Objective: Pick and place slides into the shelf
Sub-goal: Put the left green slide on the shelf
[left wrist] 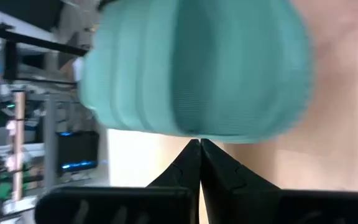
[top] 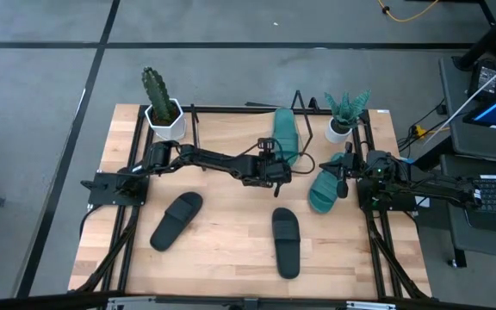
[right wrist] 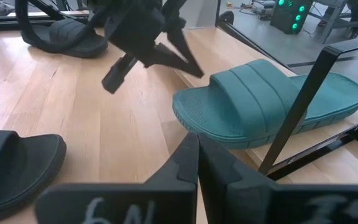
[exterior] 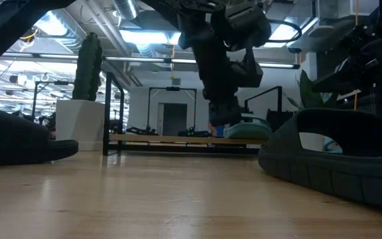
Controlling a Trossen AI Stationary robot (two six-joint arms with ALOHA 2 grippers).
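Slides: one teal slide [top: 285, 133] on shelf [top: 231, 112], second teal [top: 324, 189] by right edge, two black on table | left gripper [top: 280, 169] pressed together, empty, at shelved slide's toe, likely nudging it | right gripper [top: 348, 172] closed, parked.

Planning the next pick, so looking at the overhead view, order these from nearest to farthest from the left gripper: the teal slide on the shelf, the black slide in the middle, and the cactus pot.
1. Teal slide on the shelf, just beyond the left gripper.
2. Middle black slide, toward the table's front.
3. Cactus pot, back-left corner.
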